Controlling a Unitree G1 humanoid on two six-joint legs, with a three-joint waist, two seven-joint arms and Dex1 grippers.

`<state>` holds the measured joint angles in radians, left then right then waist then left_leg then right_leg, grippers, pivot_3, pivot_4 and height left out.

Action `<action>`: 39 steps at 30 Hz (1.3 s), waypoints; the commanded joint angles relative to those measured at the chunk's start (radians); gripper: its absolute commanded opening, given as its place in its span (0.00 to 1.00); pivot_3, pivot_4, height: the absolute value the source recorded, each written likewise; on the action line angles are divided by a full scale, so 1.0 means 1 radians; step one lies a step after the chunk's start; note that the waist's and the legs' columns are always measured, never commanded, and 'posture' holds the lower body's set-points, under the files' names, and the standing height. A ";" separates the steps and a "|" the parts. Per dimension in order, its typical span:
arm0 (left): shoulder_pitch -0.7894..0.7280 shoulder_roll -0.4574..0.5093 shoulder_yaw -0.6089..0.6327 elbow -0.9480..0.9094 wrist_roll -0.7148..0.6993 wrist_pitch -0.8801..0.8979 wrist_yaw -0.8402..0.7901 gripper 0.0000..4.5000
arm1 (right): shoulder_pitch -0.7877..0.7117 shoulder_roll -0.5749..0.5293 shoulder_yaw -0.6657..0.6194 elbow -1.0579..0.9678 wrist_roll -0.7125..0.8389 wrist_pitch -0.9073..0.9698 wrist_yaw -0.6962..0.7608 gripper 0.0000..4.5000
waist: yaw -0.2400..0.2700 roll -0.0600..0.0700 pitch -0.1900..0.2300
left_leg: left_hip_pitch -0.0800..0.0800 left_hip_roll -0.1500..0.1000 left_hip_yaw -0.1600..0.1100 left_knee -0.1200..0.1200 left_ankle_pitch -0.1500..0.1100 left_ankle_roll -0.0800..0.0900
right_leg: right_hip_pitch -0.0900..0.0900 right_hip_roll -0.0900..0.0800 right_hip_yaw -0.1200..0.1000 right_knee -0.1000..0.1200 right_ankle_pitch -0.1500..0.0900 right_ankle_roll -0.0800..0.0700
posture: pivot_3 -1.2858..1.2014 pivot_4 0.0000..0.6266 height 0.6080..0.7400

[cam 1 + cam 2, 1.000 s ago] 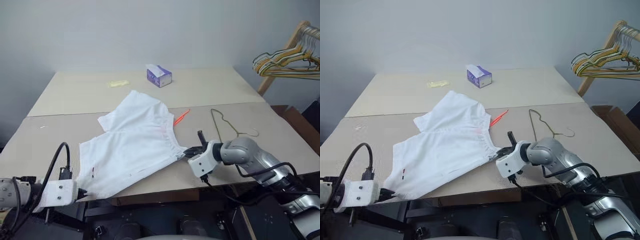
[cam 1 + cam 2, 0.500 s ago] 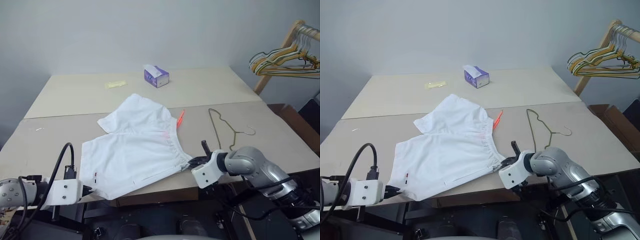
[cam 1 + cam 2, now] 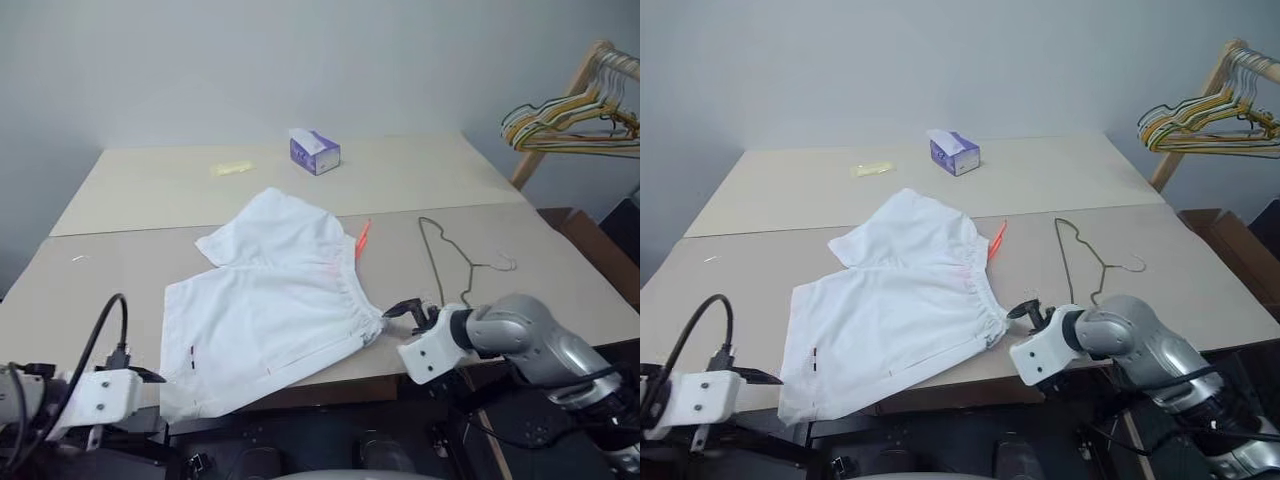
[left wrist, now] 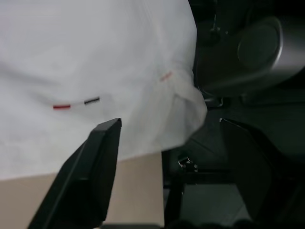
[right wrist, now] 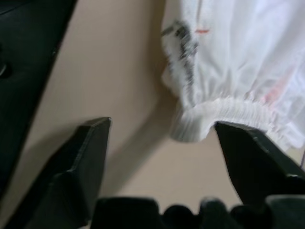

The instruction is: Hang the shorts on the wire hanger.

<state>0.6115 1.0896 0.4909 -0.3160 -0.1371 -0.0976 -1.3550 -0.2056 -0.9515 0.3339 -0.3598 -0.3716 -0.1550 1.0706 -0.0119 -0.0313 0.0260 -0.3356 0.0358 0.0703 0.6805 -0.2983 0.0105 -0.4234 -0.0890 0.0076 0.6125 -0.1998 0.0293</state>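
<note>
Though tissue box [image 3: 315, 152] print unreadable, shorts [image 3: 270, 300] show red-black marks.

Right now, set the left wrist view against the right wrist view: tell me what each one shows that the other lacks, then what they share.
Left wrist view alone: the hem corner of the shorts hanging past the table edge, with a short red dash and a dark dash on the cloth. Right wrist view alone: the gathered elastic waistband lying on the table top, with a pink-red mark and dark smudges near it. Shared: white cloth on the tan table, and in each view that arm's own end effector, left and right, standing open with nothing between its black fingers.
</note>
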 commanded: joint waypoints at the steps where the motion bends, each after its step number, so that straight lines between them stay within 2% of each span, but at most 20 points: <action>1: -0.002 0.011 0.092 0.012 -0.021 0.018 -0.024 1.00 | 0.028 -0.039 -0.120 -0.081 0.104 0.098 0.039 1.00 | 0.000 -0.001 0.000 | 0.000 0.000 0.000 0.000 0.000 0.000 | 0.000 0.000 0.000 0.000 0.000 0.000 | 0.52 0.00 1.00; 4: -0.015 0.004 0.135 0.025 -0.046 0.044 -0.032 1.00 | 0.040 -0.038 -0.198 -0.118 0.176 0.238 0.054 1.00 | -0.002 -0.001 0.000 | 0.001 0.001 0.000 0.000 0.000 0.000 | 0.000 0.000 0.000 0.000 0.000 0.000 | 0.52 0.00 1.00; 7: -0.048 -0.012 0.178 -0.002 -0.157 0.140 -0.048 1.00 | 0.035 -0.030 -0.260 -0.119 0.206 0.349 0.032 1.00 | -0.004 -0.001 0.000 | 0.001 0.001 0.000 0.000 0.000 0.000 | 0.000 0.000 0.000 0.001 0.000 0.000 | 0.51 0.00 1.00; 10: -0.099 -0.025 0.212 -0.036 -0.259 0.237 -0.041 1.00 | 0.017 -0.022 -0.286 -0.118 0.211 0.474 0.008 1.00 | -0.006 -0.001 0.000 | 0.000 0.000 0.000 0.000 0.000 0.000 | 0.000 0.000 0.000 0.000 0.000 0.000 | 0.51 0.00 1.00; 14: -0.166 -0.037 0.217 -0.045 -0.298 0.283 -0.004 1.00 | -0.030 0.027 -0.275 -0.117 0.197 0.668 -0.053 1.00 | -0.008 -0.001 0.000 | 0.000 0.000 0.000 0.000 0.000 0.000 | -0.001 0.000 0.000 0.000 0.000 0.000 | 0.51 0.00 1.00; 17: -0.257 -0.070 0.192 -0.073 -0.379 0.345 0.061 1.00 | -0.112 0.132 -0.260 -0.097 0.221 0.923 -0.115 1.00 | -0.013 -0.001 0.000 | 0.000 0.000 -0.001 0.000 0.000 0.000 | 0.000 0.001 0.000 0.001 0.000 -0.001 | 0.51 0.00 1.00; 21: -0.344 -0.122 0.150 -0.124 -0.460 0.415 0.138 1.00 | -0.215 0.263 -0.256 -0.037 0.230 1.164 -0.223 1.00 | -0.025 -0.001 0.000 | 0.000 0.000 -0.002 0.000 0.000 0.000 | 0.000 0.001 0.000 0.001 0.000 -0.001 | 0.51 0.00 1.00; 24: -0.376 -0.165 0.104 -0.172 -0.492 0.440 0.189 1.00 | -0.306 0.404 -0.320 0.066 0.252 1.344 -0.340 1.00 | -0.032 -0.001 0.000 | -0.001 0.000 -0.003 0.000 0.000 0.000 | 0.000 0.001 0.000 0.001 0.004 -0.005 | 0.51 0.00 1.00; 29: -0.414 -0.222 0.006 -0.231 -0.485 0.445 0.263 1.00 | -0.412 0.571 -0.419 0.288 0.259 1.366 -0.544 1.00 | -0.038 -0.001 0.000 | -0.002 -0.001 -0.003 0.000 0.000 -0.001 | 0.000 0.001 0.000 0.000 0.010 -0.003 | 0.51 0.00 1.00; 33: -0.456 -0.250 -0.046 -0.264 -0.518 0.465 0.306 1.00 | -0.462 0.615 -0.419 0.433 0.269 1.315 -0.636 1.00 | -0.040 0.000 0.000 | -0.002 -0.001 -0.004 -0.001 0.000 -0.001 | 0.000 0.002 0.000 -0.001 0.010 -0.003 | 0.51 0.00 1.00; 39: -0.507 -0.291 -0.090 -0.311 -0.575 0.499 0.381 1.00 | -0.493 0.632 -0.417 0.582 0.322 1.263 -0.664 1.00 | -0.059 0.000 0.000 | -0.003 -0.002 -0.005 -0.001 0.000 -0.001 | 0.001 0.002 0.000 -0.001 0.010 -0.003 | 0.51 0.00 1.00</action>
<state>0.1194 0.8001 0.4041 -0.5875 -0.6792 0.3934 -0.9976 -0.6623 -0.3209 -0.0600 0.2125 -0.0692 1.1402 0.4220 -0.0708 -0.0318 0.0265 -0.3380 0.0340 0.0651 0.6797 -0.2985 0.0099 -0.4224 -0.0874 0.0082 0.6112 -0.1898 0.0267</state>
